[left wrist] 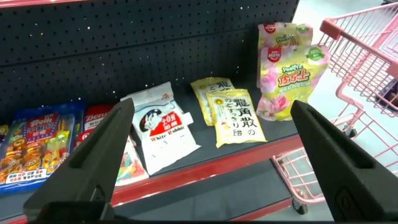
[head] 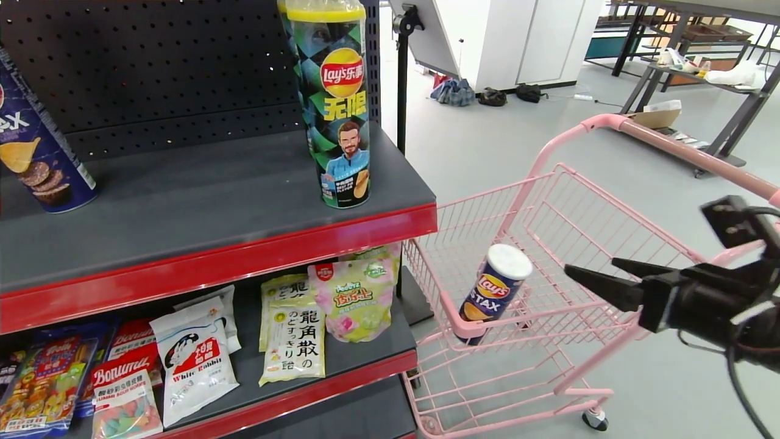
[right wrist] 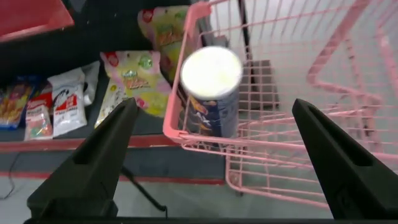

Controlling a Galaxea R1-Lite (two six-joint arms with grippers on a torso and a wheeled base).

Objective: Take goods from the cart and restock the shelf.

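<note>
A dark blue chip can with a white lid (head: 495,286) leans in the near left corner of the pink cart (head: 567,201); the right wrist view shows the can (right wrist: 211,87) from above. My right gripper (head: 588,275) hovers open over the cart's right side, its fingers pointing toward the can, nothing between them. On the top shelf (head: 183,207) stand a tall green chip can (head: 335,103) and a blue can (head: 36,152) at the left edge. My left gripper (left wrist: 208,155) is open in front of the lower shelf (left wrist: 205,168), empty.
Snack bags lie on the lower shelf: a white bag (head: 195,360), yellow candy bags (head: 292,335), a pink-green pouch (head: 356,299) and colourful packs (head: 61,378). A black stand pole (head: 402,73) rises between shelf and cart. Tables (head: 701,67) stand far back on open floor.
</note>
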